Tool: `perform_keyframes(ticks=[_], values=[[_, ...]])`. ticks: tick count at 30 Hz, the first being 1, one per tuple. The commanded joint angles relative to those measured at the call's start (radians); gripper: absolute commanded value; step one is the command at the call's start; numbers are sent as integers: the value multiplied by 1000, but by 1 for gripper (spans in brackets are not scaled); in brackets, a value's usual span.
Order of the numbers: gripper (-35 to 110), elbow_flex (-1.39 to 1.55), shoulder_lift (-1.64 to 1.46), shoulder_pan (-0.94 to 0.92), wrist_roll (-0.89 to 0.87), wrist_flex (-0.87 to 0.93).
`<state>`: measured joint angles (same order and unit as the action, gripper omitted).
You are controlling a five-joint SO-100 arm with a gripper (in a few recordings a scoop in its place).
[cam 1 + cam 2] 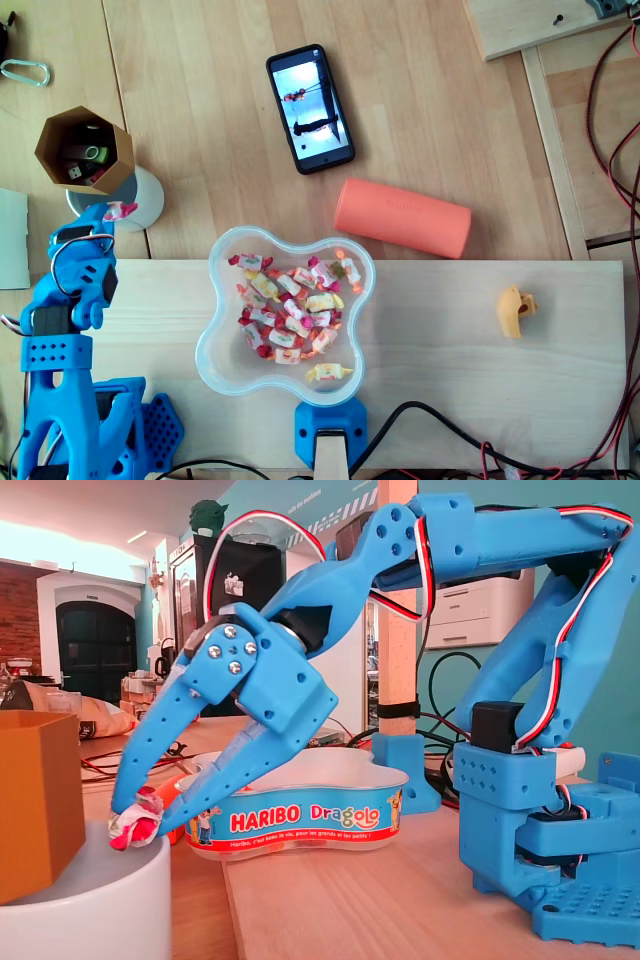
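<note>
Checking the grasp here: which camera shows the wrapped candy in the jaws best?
The fixed view: from the side, the wrapped candy is seen pinched between the tips of the blue jaws, right at the white cup's rim. The overhead view shows it as a small pink-and-white patch by the jaws, over the cup.
</note>
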<state>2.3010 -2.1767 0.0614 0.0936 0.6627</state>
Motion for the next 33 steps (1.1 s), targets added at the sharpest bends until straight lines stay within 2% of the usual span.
perform_keyframes(ticks=[1,23,33], values=[[-3,-29,-14,21,-6,-15],[-2,-32,-20,23,3,-21],[9,-32,-21,23,11,-21]])
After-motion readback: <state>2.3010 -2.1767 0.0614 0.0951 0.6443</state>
